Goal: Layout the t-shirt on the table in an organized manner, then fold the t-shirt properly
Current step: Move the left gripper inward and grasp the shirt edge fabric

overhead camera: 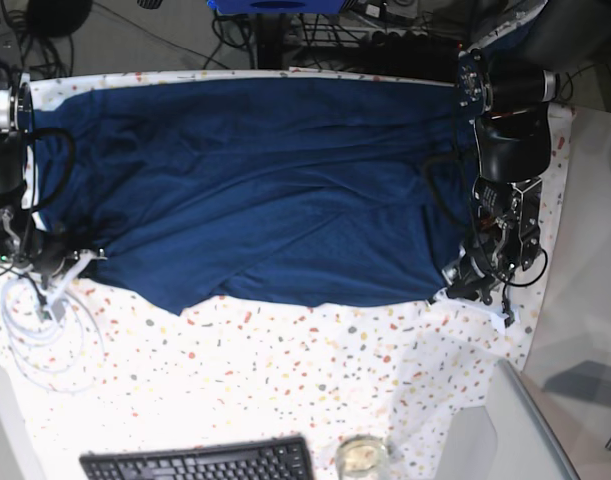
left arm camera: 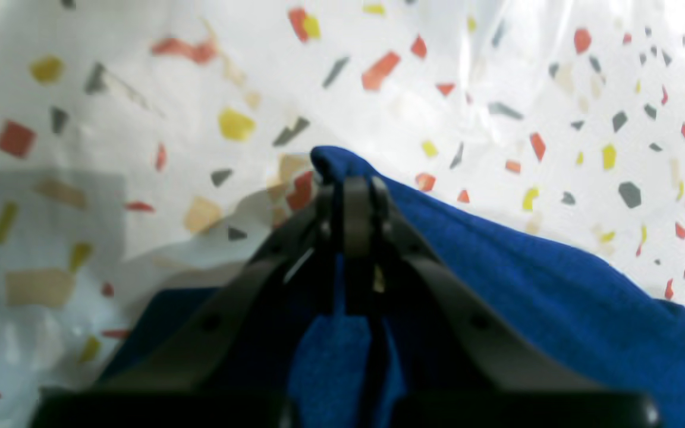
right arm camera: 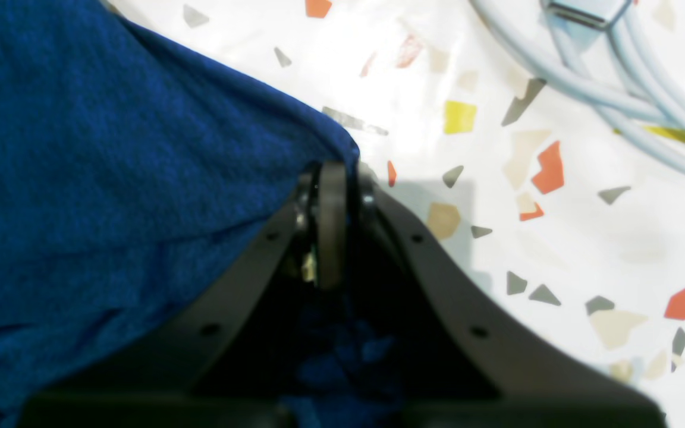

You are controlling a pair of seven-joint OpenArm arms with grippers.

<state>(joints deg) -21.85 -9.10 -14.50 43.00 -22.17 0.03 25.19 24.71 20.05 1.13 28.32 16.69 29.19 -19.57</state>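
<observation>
The big blue t-shirt [overhead camera: 255, 190] lies spread across the table [overhead camera: 285, 370] — the left gripper [overhead camera: 463, 280] pinches one corner, the right gripper [overhead camera: 70, 258] pinches the other. White cables [overhead camera: 35, 320] coil just below the right gripper.

T-shirt [overhead camera: 255, 190] spread across table [overhead camera: 315, 370]; keyboard [overhead camera: 200, 462] apparently nearer front edge.

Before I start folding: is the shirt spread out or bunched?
Mostly spread: the t-shirt lies wide across the table, its near edge still uneven.
</observation>
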